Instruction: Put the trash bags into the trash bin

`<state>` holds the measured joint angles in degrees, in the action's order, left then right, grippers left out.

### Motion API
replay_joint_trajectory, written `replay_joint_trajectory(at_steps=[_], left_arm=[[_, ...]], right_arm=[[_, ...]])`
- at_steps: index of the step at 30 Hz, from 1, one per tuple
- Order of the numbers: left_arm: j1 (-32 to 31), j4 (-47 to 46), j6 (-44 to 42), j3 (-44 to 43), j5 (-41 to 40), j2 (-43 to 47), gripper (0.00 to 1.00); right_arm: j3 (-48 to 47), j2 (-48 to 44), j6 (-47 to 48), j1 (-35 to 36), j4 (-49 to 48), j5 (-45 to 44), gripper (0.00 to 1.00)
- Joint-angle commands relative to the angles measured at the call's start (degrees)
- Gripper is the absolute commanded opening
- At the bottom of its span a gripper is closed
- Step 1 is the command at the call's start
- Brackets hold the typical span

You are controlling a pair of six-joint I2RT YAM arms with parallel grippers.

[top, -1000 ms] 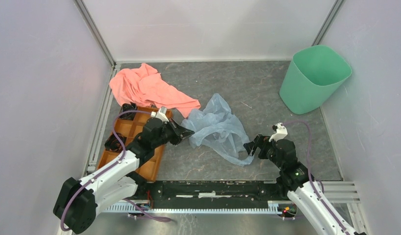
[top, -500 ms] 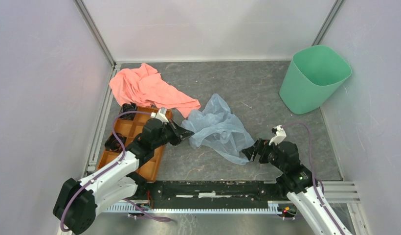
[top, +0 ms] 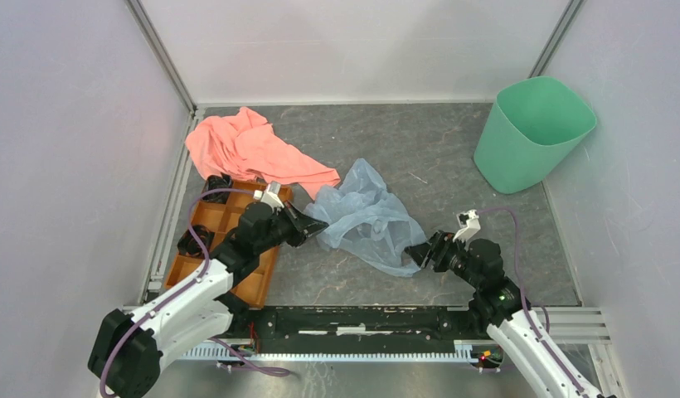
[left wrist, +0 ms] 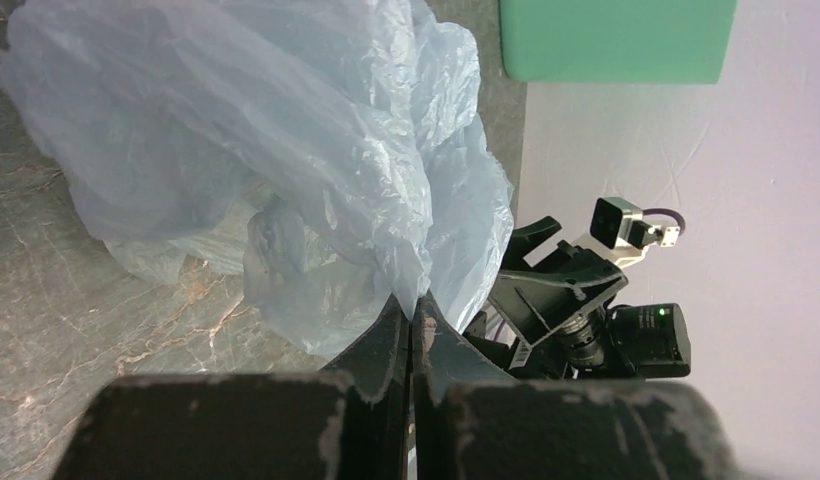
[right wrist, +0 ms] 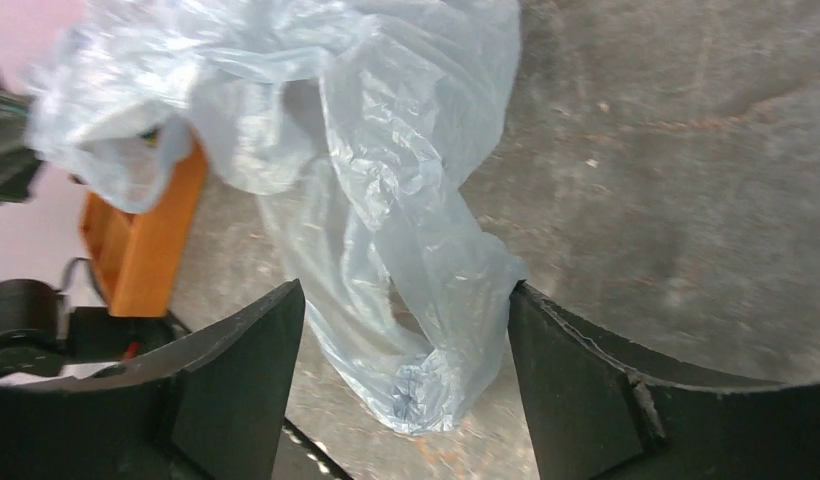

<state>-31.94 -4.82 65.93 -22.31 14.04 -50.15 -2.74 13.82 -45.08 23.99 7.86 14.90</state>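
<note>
The pale blue trash bag [top: 366, 215] lies crumpled mid-table; it also shows in the left wrist view [left wrist: 286, 150] and the right wrist view [right wrist: 406, 190]. My left gripper [top: 320, 225] is shut on the bag's left edge, its fingertips [left wrist: 396, 330] pinching a fold. My right gripper [top: 419, 253] is open at the bag's near right end, with the bag's tail [right wrist: 436, 380] lying between its two fingers [right wrist: 246, 370]. The mint-green trash bin [top: 531, 133] stands upright at the far right and shows at the top of the left wrist view [left wrist: 616, 40].
A salmon-pink cloth [top: 250, 149] lies at the far left, draped over an orange compartment tray [top: 229, 240] beside the left arm; the tray's corner shows in the right wrist view [right wrist: 136, 240]. White walls enclose the table on three sides.
My right gripper has moved left and forward so the bag's tail now lies between its open fingers. My left gripper still holds the bag's left edge in the same place.
</note>
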Motion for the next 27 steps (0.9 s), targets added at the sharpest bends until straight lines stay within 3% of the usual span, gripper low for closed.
replay_joint_trajectory(at_steps=[1, 6, 10, 13, 18, 20, 23, 25, 26, 27], left_arm=[[0.08, -0.38, 2.15, -0.02, -0.51, 1.42, 0.02], [0.11, -1.14, 1.77, -1.12, -1.72, 0.42, 0.02], [0.12, -2.33, 1.56, -1.64, -1.12, -1.63, 0.02], [0.02, -4.49, 2.61, -0.63, -0.21, -2.22, 0.02], [0.02, -5.05, 3.14, 0.81, 0.04, -1.38, 0.02], [0.04, -3.74, 2.72, 0.65, -0.19, -0.61, 0.02], [-0.02, -2.37, 1.72, 0.23, -0.35, -0.08, 0.02], [-0.01, -1.98, 0.3, -0.54, 0.04, -0.54, 0.04], [0.03, -1.28, -0.92, -1.3, 0.11, -0.85, 0.08], [0.02, -0.07, -2.28, -2.39, 0.11, -1.17, 0.17]], right_arm=[[-6.52, 3.98, 10.86, 0.07, 12.48, -4.78, 0.82], [-13.3, 14.76, 18.6, 0.1, 22.21, 0.68, 0.88], [-15.41, 16.43, 21.94, 0.25, 25.58, 1.55, 0.89], [-13.25, 16.26, 19.33, 0.2, 21.04, 3.24, 0.86], [-7.18, 16.81, 9.83, 0.24, 4.22, 3.73, 0.73], [-6.6, 17.82, 7.5, 0.46, 0.12, 3.54, 0.61], [-6.88, 18.35, 7.84, 1.2, -1.54, 2.2, 0.35], [-8.95, 19.02, 10.97, 1.2, 2.36, -1.23, 0.08], [-10.52, 19.56, 12.51, 1.16, 4.47, -3.54, 0.01], [-11.94, 20.27, 13.99, 1.19, 6.7, -5.42, 0.0]])
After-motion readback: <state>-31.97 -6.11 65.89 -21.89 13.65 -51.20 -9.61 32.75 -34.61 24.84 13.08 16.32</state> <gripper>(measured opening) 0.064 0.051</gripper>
